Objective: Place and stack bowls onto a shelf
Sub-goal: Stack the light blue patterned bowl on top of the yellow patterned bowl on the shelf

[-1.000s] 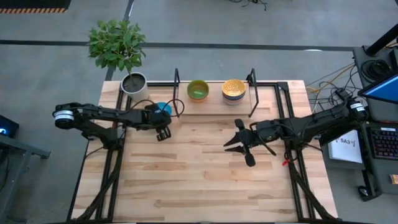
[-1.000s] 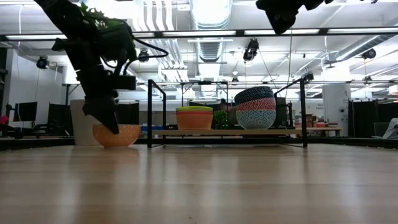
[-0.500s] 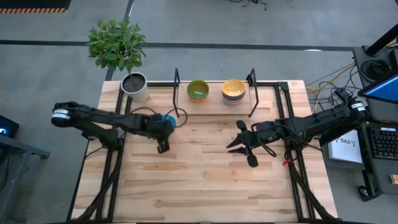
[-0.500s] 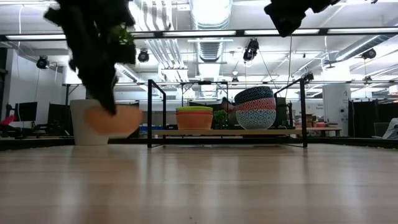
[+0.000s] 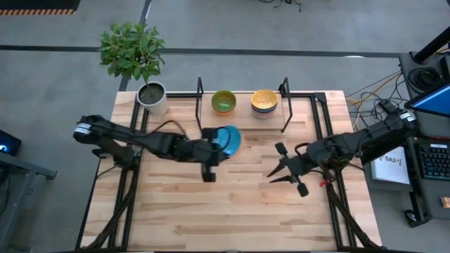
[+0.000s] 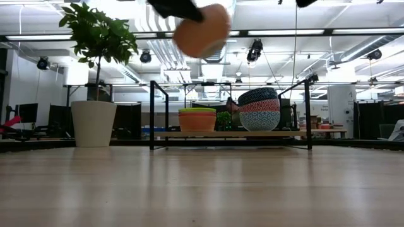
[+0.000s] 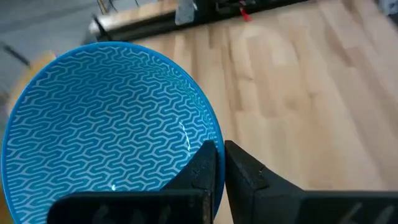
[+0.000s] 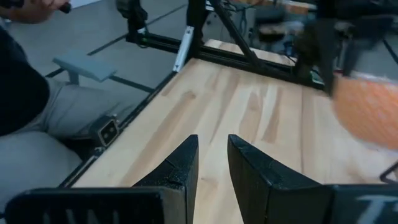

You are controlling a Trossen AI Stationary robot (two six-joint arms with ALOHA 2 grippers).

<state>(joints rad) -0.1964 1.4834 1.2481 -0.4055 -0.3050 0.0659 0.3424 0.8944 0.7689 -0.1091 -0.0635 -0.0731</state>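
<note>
While the left end effector (image 5: 209, 156) holds the orange-outside, blue-lined bowl (image 5: 228, 140) above the middle of the tabletop (image 5: 232, 211), the shelf (image 5: 242, 116) lies ahead of it toward the far edge. The fingers (image 7: 208, 165) are pinched together on the bowl's rim, one inside and one outside, as the left wrist view shows. In the low view the bowl (image 6: 202, 29) hangs tilted, well clear of the tabletop and higher than the shelf's stacks.

On the shelf, the green-topped stack (image 5: 223, 101) stands on the plank's left-hand part and the mustard dotted stack (image 5: 264, 100) near the right-hand upright. The plank's middle, between the two stacks, shows bare.

Judgement: the carried bowl sits nearly in line with the green-topped stack, so the coming move runs toward the far edge, with a shift toward the tabletop's right edge if the bare spot is intended.

The right end effector (image 5: 288, 171) waits over the tabletop's right half, fingers slightly apart, holding nothing. The left arm is plainly the nearer.
</note>
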